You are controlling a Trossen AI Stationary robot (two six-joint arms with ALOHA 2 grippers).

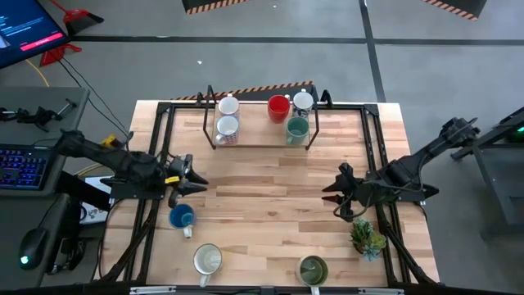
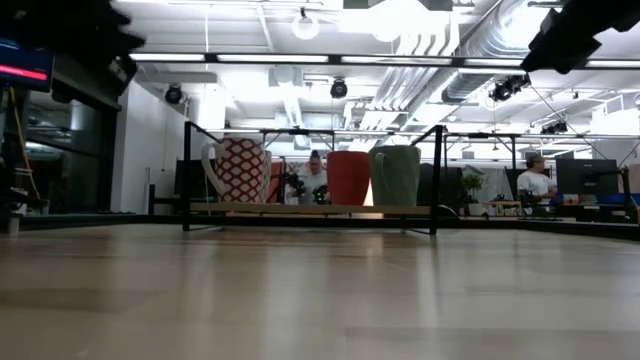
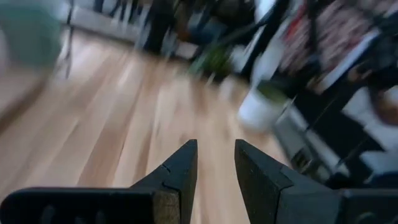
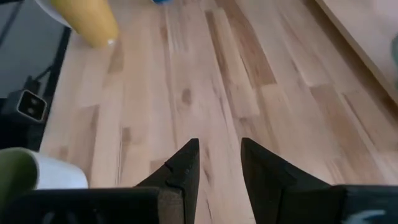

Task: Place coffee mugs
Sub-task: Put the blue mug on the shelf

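Observation:
Several coffee mugs stand in the black rack (image 1: 214, 139) at the far edge: two white ones (image 1: 228, 105), a patterned one (image 1: 227, 128), a red one (image 1: 278, 107) and a teal one (image 1: 296, 129). A blue mug (image 1: 182, 217), a cream mug (image 1: 207, 260) and an olive mug (image 1: 313, 269) stand on the wooden table (image 1: 270, 184) toward the near edge. My left gripper (image 1: 199, 176) hovers at the table's left, just beyond the blue mug, open (image 3: 215, 155) and holding nothing. My right gripper (image 1: 329, 193) hovers at the right, open (image 4: 219, 152) with nothing between its fingers.
A small spiky green plant (image 1: 368, 238) in a white pot stands near the right gripper, on its near side. The middle of the table between the two grippers is bare wood. The low view shows the patterned (image 2: 238, 170), red (image 2: 348, 178) and green (image 2: 397, 175) mugs on the rack's shelf.

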